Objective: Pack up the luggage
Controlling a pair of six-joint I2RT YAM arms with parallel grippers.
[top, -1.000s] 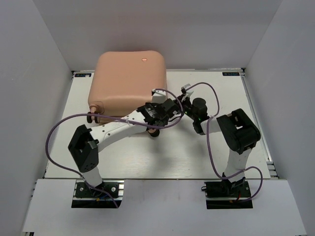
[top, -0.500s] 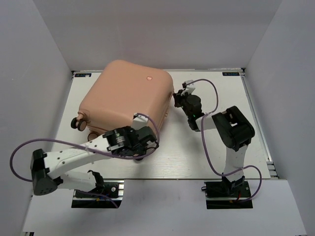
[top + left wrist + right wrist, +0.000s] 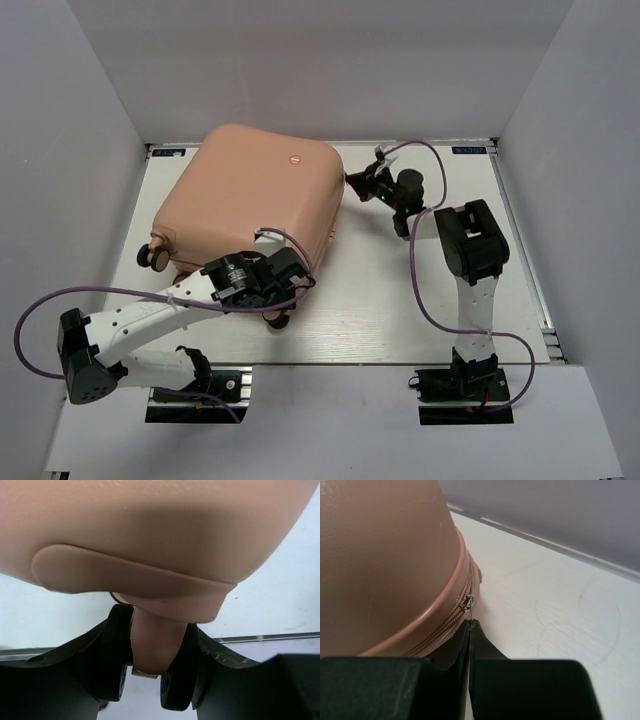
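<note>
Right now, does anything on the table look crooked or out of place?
Yes. The luggage lies closed and turned at an angle to the edges of the table. Nothing looks spilled or damaged.

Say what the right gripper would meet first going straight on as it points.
The right gripper, shut, seems to pinch the zipper pull; straight beyond is the suitcase at its zipped seam.

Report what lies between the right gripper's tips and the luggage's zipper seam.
Only the thin metal zipper pull, running from the luggage seam down into the shut right gripper tips. The right wrist view shows it.
</note>
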